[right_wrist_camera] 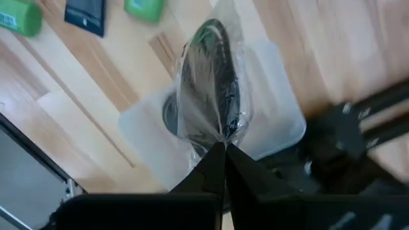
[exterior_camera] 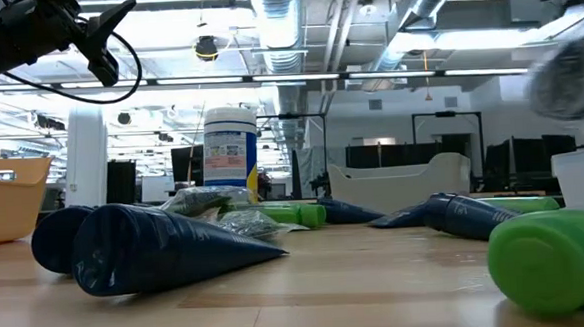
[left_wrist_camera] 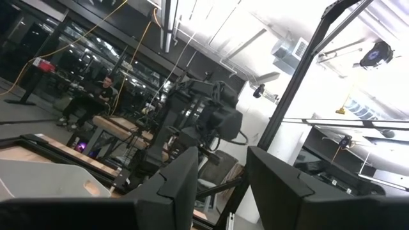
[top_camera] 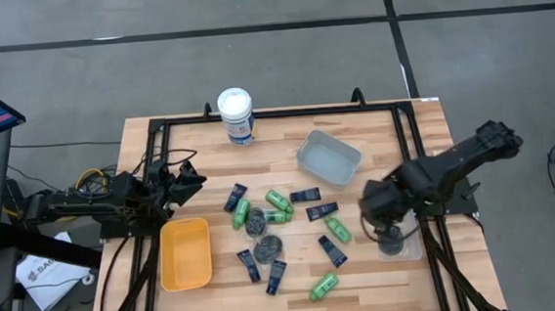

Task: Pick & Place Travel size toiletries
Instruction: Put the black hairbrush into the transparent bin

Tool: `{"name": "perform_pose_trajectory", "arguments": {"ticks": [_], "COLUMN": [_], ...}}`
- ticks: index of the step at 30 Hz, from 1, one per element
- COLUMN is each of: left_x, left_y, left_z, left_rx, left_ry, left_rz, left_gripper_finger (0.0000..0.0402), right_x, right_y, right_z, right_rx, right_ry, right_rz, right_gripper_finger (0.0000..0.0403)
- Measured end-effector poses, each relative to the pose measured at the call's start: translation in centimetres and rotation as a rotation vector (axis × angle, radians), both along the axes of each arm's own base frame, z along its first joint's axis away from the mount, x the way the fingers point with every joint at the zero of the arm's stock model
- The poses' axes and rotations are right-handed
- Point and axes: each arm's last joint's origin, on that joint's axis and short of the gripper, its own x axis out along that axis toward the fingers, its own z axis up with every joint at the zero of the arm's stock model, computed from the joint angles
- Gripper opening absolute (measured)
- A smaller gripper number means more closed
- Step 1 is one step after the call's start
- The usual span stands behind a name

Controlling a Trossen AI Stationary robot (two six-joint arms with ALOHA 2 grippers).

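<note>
The toiletries lie scattered on the middle of the wooden table (top_camera: 385, 285): bright green bottles (top_camera: 279, 200), flat navy tubes (top_camera: 305, 195) and two wrapped round grey tins (top_camera: 267, 246). My right gripper (right_wrist_camera: 224, 148) is over the table's right side, shut on another wrapped grey tin (right_wrist_camera: 209, 76). Below that tin sits a small clear tray (right_wrist_camera: 271, 121), which has one more tin (right_wrist_camera: 170, 115) in it. My left gripper (left_wrist_camera: 220, 185) is open and raised over the table's left side, beside the yellow bin (top_camera: 186, 252). My right gripper pinches the clear plastic wrapper (right_wrist_camera: 220, 135) of the grey tin at its edge, between the two fingertips, coming from above and pointing down. The tin hangs edge-on below the fingers, lifted clear over the small clear tray (top_camera: 402, 246).
A tall white canister with a blue label (top_camera: 237, 116) stands near the far edge. A larger clear bin (top_camera: 329, 158) sits right of centre, toward the far side. Black frame rails (top_camera: 409, 146) run along the table's sides. In the low view, a navy tube (exterior_camera: 146, 246) and a green bottle (exterior_camera: 552, 255) lie close.
</note>
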Motion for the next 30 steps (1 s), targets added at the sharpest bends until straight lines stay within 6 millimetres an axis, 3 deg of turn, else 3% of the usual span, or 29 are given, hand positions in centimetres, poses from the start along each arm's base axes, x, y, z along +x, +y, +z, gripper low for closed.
{"name": "perform_pose_trajectory", "arguments": {"ticks": [5,10,17,22,25,30], "left_x": [0.0,0.0,0.0,-0.1,-0.1,-0.1], "left_y": [0.0,0.0,0.0,0.0,0.0,0.0], "left_z": [0.0,0.0,0.1,0.2,0.3,0.2], "left_rx": [0.000,0.000,0.000,0.001,0.001,0.000], "left_ry": [0.000,0.000,-0.006,-0.025,-0.030,-0.026], "left_rz": [0.000,0.000,0.000,0.002,0.005,0.007], "left_gripper_finger": [0.0131,0.0131,0.0131,0.0131,0.0133,0.0154], "right_x": [-2.9,-4.5,-4.9,-4.9,-4.9,-4.9], "right_y": [0.7,0.9,1.0,0.9,0.8,0.8], "right_z": [-0.3,-2.3,-5.7,-6.5,-6.6,-6.6], "right_rx": [0.001,-0.048,-0.080,-0.082,-0.085,-0.092], "right_ry": [-0.011,0.045,0.087,0.090,0.091,0.085], "right_rz": [-0.105,-0.171,-0.176,-0.181,-0.182,-0.163], "right_gripper_finger": [0.0000,0.0000,0.0000,0.0002,0.0021,0.0094]}}
